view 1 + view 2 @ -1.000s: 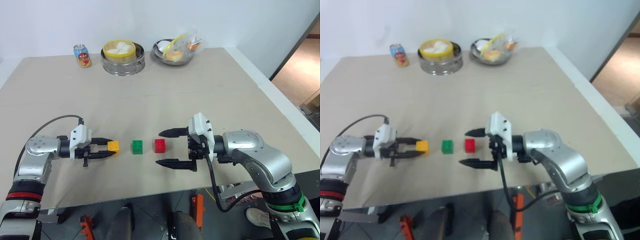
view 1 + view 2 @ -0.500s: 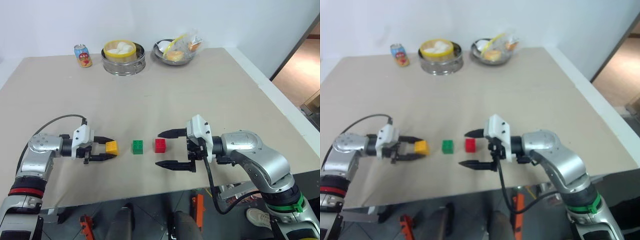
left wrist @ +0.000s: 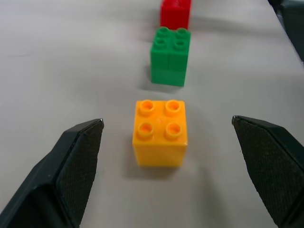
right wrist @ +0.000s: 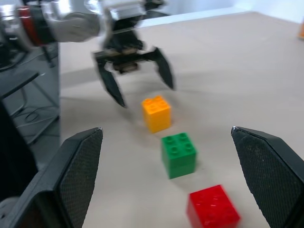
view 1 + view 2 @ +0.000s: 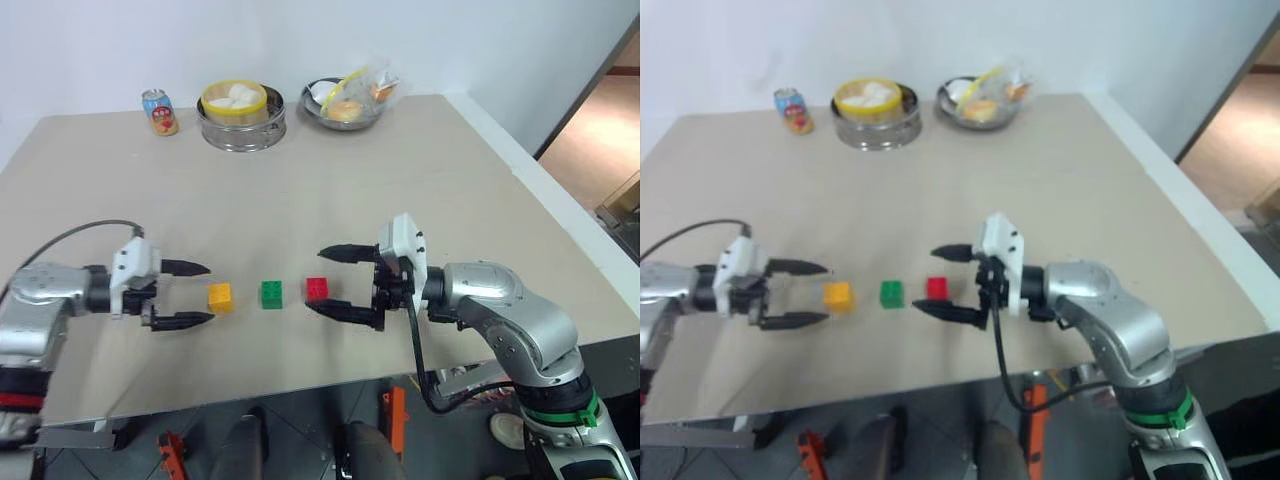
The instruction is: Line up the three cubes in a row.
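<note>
Landmark for all positions: the small green plastic studded cube [image 5: 272, 294], standing upright on the beige table top [image 5: 330, 190], near its front edge.

Left gripper [image 5: 196, 293]: furthest to the left of the green cube, level with the row. Its two black fingers [image 3: 78, 156] are spread wide apart with nothing between them. The tips stop just short of the yellow-orange cube, not touching it; in the left wrist view the cube sits in the gap ahead of the pads with bare table on either side.

Yellow-orange plastic studded cube [image 5: 220, 297]: just left of the green cube, a small gap between them, studs up, resting flat on the table.

Red plastic studded cube [image 5: 317, 289]: just right of the green cube, a similar gap, studs up. The three cubes form one straight row running left to right, none touching another.

Right gripper [image 5: 325, 280]: right of the green cube, pointing left toward the row. Fingers parted wide, holding nothing; the red cube lies just at the mouth of the gap, with no contact that I can make out.

Far behind the green cube, along the table's back edge: a small printed drink can [image 5: 160, 111] to the left, a round metal steamer with a yellow rim and white buns [image 5: 240, 114] roughly straight behind, a metal bowl with wrapped food [image 5: 347, 103] behind and to the right.
</note>
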Robot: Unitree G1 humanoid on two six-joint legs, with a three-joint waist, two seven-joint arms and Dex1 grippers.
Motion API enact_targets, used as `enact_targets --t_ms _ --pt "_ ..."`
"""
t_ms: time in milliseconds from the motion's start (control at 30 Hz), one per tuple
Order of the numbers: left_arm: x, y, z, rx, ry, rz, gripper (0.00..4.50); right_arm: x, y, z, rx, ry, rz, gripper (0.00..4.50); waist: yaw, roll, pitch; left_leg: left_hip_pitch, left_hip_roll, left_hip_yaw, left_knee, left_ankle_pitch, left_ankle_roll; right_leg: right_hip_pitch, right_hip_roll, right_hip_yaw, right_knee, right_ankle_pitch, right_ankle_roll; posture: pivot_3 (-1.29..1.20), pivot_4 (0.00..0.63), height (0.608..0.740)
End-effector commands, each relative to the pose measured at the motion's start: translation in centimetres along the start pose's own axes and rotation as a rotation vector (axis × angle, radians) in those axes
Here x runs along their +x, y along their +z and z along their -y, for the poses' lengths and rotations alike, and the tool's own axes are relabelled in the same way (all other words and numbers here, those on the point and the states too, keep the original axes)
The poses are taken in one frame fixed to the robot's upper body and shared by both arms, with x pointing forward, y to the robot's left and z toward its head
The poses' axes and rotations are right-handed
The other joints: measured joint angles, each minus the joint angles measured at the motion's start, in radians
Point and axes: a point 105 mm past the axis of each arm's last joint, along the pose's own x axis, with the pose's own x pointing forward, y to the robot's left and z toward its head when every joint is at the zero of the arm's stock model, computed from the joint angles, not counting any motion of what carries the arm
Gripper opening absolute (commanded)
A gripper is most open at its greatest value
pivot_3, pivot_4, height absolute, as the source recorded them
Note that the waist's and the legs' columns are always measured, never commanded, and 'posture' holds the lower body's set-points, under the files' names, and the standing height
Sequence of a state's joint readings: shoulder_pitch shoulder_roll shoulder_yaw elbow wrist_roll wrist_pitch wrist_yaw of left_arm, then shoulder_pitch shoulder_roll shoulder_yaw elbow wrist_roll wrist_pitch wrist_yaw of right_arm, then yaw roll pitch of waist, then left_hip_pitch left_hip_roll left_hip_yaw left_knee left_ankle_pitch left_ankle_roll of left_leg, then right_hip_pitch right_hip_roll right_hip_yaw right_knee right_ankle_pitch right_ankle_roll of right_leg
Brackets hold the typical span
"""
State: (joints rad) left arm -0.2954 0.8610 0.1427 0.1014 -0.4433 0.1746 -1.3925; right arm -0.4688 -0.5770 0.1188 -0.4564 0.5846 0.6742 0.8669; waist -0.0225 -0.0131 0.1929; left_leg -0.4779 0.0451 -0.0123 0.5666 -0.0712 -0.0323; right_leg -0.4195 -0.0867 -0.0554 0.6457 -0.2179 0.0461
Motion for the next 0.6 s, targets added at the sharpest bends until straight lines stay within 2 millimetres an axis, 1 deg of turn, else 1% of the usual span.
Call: enact_targets --t_ms 33,67,133,167,267,300,433,533,600 --pt "-1.2 2.7 -1.3 0.004 0.17 0.082 4.47 -0.2 0.8 0.9 -0.041 -0.06 0.006 4.5 0.002 0.0 0.0 0.0 0.001 0.001 0.0 0.0 0.0 -0.002 0.0 0.0 0.0 0.0 0.0 0.0 0.15 0.74" --pt "-1.4 2.9 -2.2 0.021 0.25 0.102 4.47 -0.1 0.7 1.3 -0.04 -0.076 -0.008 4.5 0.003 0.0 0.0 0.001 0.002 0.002 0.0 0.0 -0.001 -0.003 0.0 -0.001 0.0 0.0 0.0 0.0 0.15 0.74" --pt "-1.2 2.8 -4.0 0.082 0.392 0.097 4.47 0.1 0.5 2.4 -0.058 -0.12 -0.029 4.5 0.004 0.0 0.0 0.001 0.003 0.004 0.0 0.0 -0.001 -0.002 0.0 -0.002 0.0 0.001 -0.001 0.0 0.15 0.74" --pt "-1.0 2.8 -4.9 0.099 0.452 0.101 4.47 0.2 0.4 3.1 -0.064 -0.153 -0.031 4.5 0.004 0.0 0.0 0.001 0.003 0.005 0.0 0.0 -0.001 -0.002 -0.001 -0.003 0.0 0.001 -0.002 0.0 0.15 0.74" --pt "0.4 3.2 -7.0 0.071 0.574 0.154 4.47 0.2 0.2 5.9 -0.066 -0.302 -0.033 4.5 0.006 0.0 0.0 0.001 0.003 0.008 0.002 0.0 -0.001 -0.002 -0.001 -0.003 0.0 0.005 0.0 0.0 0.15 0.74" --pt "1.0 3.3 -7.4 0.066 0.591 0.171 4.47 0.2 0.1 6.6 -0.064 -0.344 -0.034 4.5 0.006 -0.001 0.0 0.001 0.003 0.008 0.002 0.0 -0.001 -0.002 -0.001 -0.002 0.0 0.006 0.001 0.0 0.15 0.74" --pt "3.1 2.9 -8.4 0.094 0.644 0.143 4.47 -0.3 0.2 8.7 -0.055 -0.47 -0.032 4.5 0.006 -0.001 0.0 0.0 0.003 0.01 0.004 0.001 0.001 0.001 -0.001 0.0 0.0 0.007 0.003 0.0 0.15 0.74" --pt "3.8 2.9 -9.1 0.095 0.672 0.14 4.47 -0.9 0.1 9.6 -0.056 -0.541 -0.027 4.5 0.006 -0.001 0.0 0.0 0.003 0.011 0.004 0.002 0.004 0.001 0.0 0.001 0.0 0.006 0.004 0.0 0.15 0.74" --pt "4.2 2.8 -9.2 0.113 0.662 0.123 4.47 -1.2 0.1 10.0 -0.058 -0.586 -0.029 4.5 0.006 -0.001 0.0 0.0 0.004 0.011 0.004 0.003 0.004 0.001 0.001 0.001 0.0 0.007 0.006 0.0 0.15 0.74"
